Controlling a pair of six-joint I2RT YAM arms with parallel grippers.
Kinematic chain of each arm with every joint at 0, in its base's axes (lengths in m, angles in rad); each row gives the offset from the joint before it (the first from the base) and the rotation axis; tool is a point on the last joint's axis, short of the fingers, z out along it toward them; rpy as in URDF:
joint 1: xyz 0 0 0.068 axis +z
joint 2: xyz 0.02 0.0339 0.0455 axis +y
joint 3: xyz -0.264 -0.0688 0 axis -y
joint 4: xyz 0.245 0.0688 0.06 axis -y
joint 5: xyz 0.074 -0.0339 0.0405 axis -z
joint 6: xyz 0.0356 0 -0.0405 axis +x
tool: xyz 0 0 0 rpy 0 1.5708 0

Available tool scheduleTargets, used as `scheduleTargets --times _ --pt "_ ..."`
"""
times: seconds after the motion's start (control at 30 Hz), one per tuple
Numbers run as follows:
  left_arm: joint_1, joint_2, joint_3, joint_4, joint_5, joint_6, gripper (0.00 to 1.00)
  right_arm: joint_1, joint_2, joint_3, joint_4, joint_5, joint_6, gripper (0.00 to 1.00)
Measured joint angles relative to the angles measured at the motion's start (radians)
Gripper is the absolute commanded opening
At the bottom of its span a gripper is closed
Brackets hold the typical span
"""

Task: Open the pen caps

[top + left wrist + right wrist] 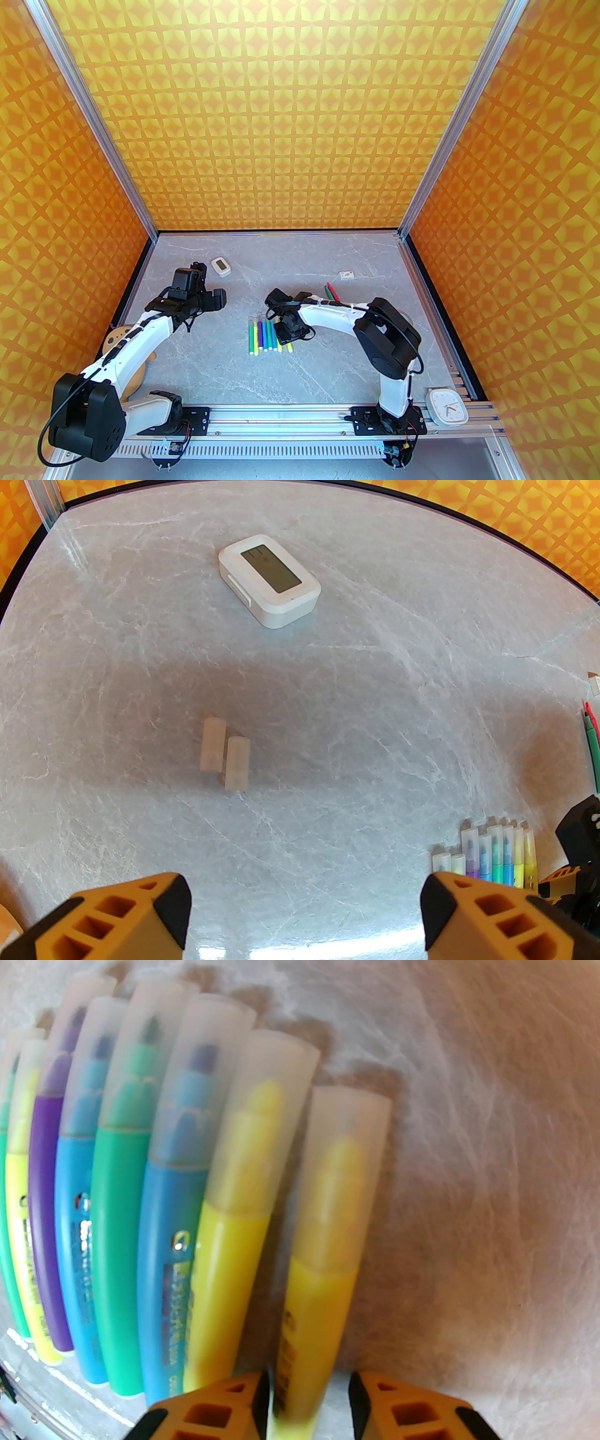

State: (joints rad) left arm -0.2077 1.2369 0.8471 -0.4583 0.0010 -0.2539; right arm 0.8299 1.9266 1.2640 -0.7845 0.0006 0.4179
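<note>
Marble tabletop, roomy at left, left pincer wide, empty, right pincer astride yellow pen, grip unclear.

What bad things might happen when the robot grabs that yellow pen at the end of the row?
1. The right gripper straddles the end yellow pen, which lies close beside its yellow neighbour; the inner finger might shove the row of pens.
2. It sits low on the barrel, far from the cap, so the pen might tilt when lifted.
3. The two loose caps near the open left gripper could roll if bumped.
</note>
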Motion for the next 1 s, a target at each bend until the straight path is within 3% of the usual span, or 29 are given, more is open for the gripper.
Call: scheduleTargets --times 0.4,1.0 --pt "0.007 -0.041 0.0 -0.001 0.0 0.008 0.86 0.001 0.053 0.074 -0.084 0.014 -0.029 0.28" --pt "0.007 -0.042 0.0 -0.011 0.0 0.008 0.86 0.001 0.034 0.042 -0.047 0.022 -0.021 0.15"
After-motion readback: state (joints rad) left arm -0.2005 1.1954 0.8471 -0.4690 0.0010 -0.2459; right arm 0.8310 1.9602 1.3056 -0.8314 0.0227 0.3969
